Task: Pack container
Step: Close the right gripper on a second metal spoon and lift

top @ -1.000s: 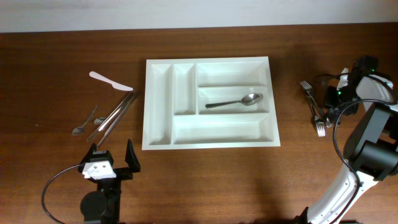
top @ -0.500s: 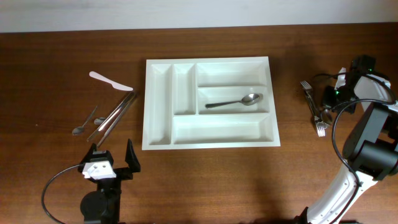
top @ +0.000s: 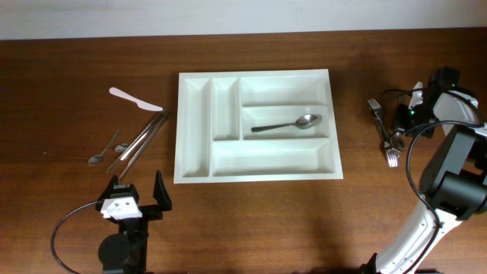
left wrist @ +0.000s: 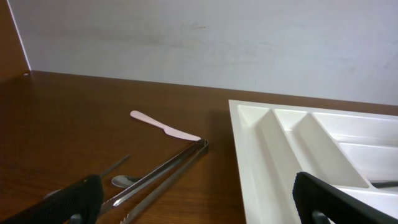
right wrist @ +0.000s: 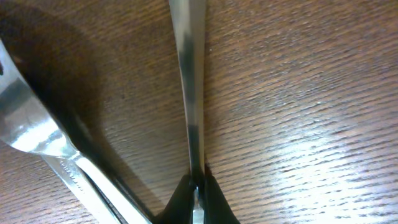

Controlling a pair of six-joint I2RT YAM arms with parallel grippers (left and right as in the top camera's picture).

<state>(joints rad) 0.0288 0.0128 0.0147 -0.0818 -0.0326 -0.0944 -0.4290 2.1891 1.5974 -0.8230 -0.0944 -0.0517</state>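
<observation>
Since the right end effector (right wrist: 196, 186) is clenched on that thin steel cutlery handle (right wrist: 189, 74), I'd lift straight up, clear of the neighbouring steel utensil (right wrist: 43, 143). The big white plastic compartmented tray (top: 266, 160) sits mid brown wooden worktop (top: 61, 198), well apart. The left end effector (left wrist: 199, 202) is released.

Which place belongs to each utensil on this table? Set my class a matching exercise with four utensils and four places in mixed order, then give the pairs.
Things:
1. larger spoon
2. white knife
3. tongs
4. forks

Places:
A. on the table, right of the cutlery tray
B. left of the cutlery tray, toward the far side
C. in the cutlery tray's middle wide compartment
D. left of the cutlery tray, just nearer than the white knife

Pairs: 1-C; 2-B; 3-D; 4-A
</observation>
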